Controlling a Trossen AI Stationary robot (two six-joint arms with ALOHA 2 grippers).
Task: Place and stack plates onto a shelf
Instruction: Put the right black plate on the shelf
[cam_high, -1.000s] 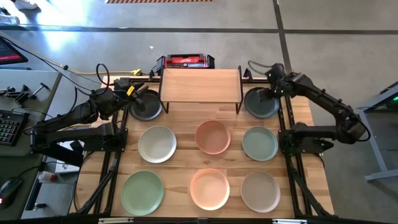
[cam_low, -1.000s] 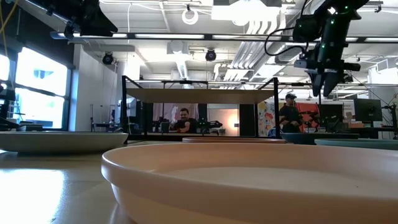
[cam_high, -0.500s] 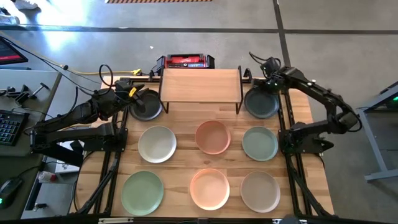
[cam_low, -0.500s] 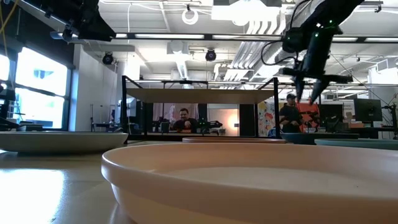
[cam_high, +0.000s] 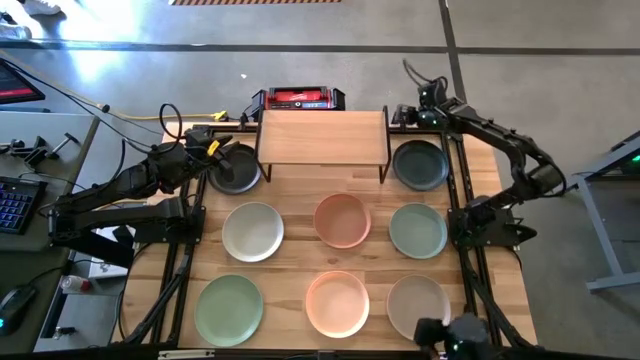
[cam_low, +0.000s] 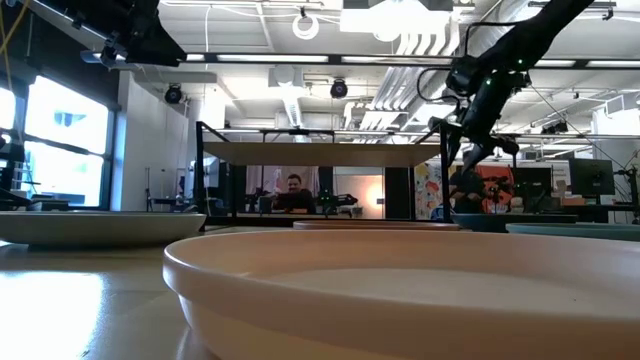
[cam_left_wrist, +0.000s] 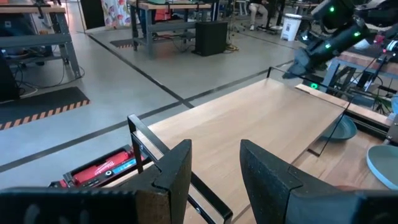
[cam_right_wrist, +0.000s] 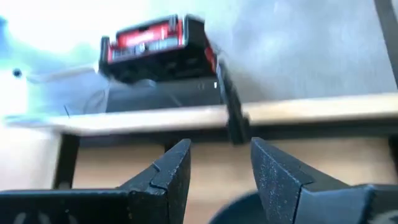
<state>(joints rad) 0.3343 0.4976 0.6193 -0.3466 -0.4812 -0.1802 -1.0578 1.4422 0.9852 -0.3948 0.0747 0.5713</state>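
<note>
Beside the shelf (cam_high: 322, 138), both arms are hanging with jaws apart and empty: the left gripper (cam_high: 222, 152) over one black plate (cam_high: 236, 170), the right gripper (cam_high: 412, 117) just behind the other black plate (cam_high: 420, 165). No plate is sitting on the shelf; picking is seemingly starting, so each gripper needs lowering onto a rim.

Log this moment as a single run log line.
shelf: bare | plates: eight on table | left gripper: open, over left black plate | right gripper: open, empty, behind right black plate
</note>
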